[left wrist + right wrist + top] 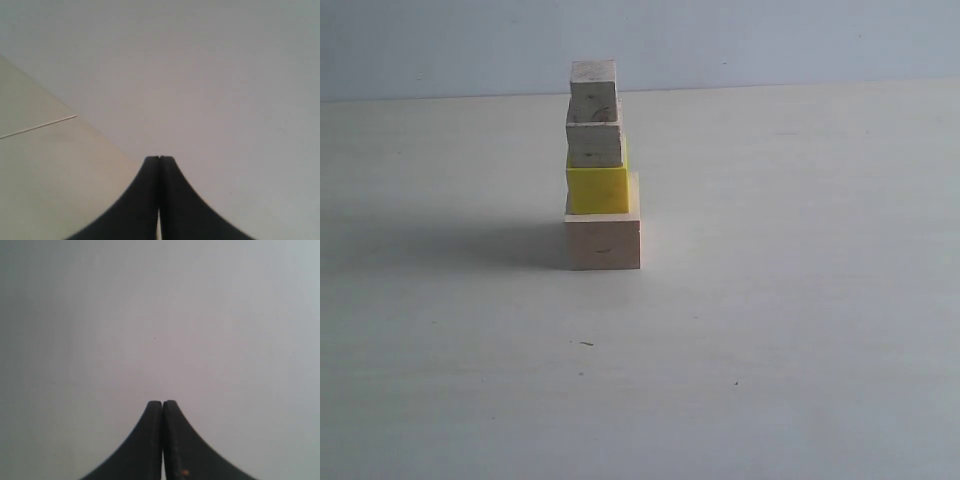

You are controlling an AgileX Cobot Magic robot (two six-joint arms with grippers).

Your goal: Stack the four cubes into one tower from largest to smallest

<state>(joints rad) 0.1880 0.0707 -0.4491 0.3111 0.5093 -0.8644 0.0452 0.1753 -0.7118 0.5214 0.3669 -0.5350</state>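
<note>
tower [599,165] stands left of centre on table [800,300]: large pale cube, yellow, medium, small on top | left gripper [159,158] pressed closed, empty | right gripper [163,402] pressed closed, empty

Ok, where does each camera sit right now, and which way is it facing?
Exterior view: off the arms, set above the tower's height, facing across the table at the tower; no arm shows.
Left wrist view: on the left wrist, facing past the shut left pincer at a beige surface and a grey surface.
Right wrist view: on the right wrist, facing past the shut right pincer at blank grey.
Shared: both wrist views show shut black tips; neither shows the tower.
</note>
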